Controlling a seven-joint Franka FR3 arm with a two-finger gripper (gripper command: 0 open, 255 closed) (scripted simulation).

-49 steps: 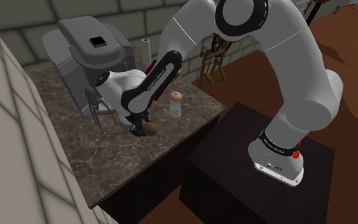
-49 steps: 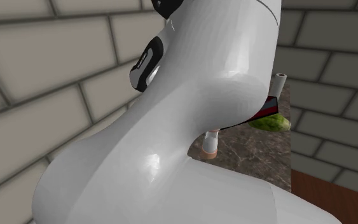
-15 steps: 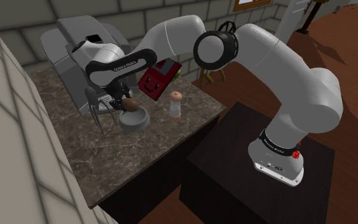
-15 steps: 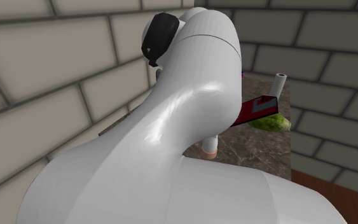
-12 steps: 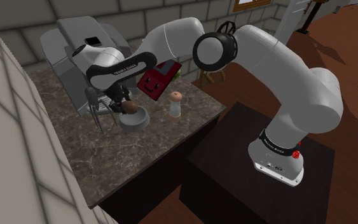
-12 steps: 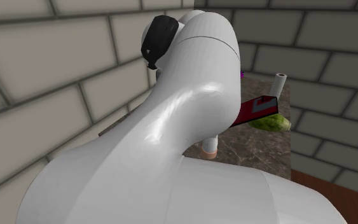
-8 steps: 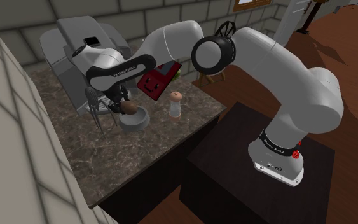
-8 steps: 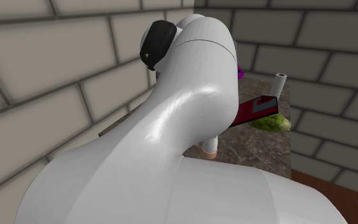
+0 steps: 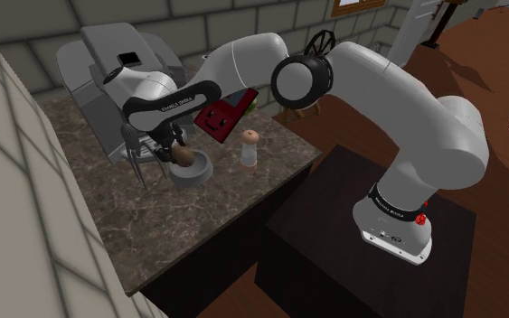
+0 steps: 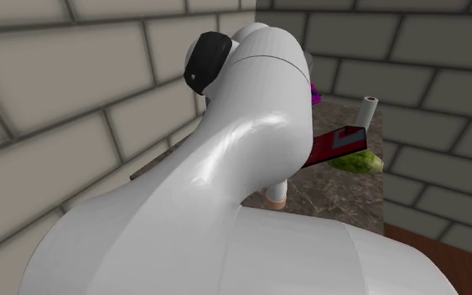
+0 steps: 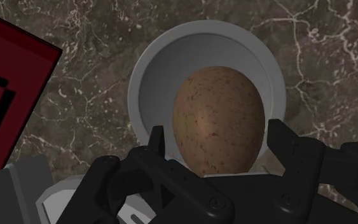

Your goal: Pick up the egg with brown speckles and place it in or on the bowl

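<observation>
Hand [image 9: 177,148] open around the speckled egg [image 11: 217,121], directly over the bowl [image 11: 147,75].
Both fingers [image 11: 157,137] stand clear of the brown egg's sides, so the grip is wider than the egg. The egg is over the hollow of the grey bowl; whether it touches the bowl cannot be confirmed. The bowl stands on the marbled counter [image 9: 189,221], near a red box [image 11: 6,83]. Assessment: pickup and carry appear complete. Outstanding: withdrawal of the hand.
</observation>
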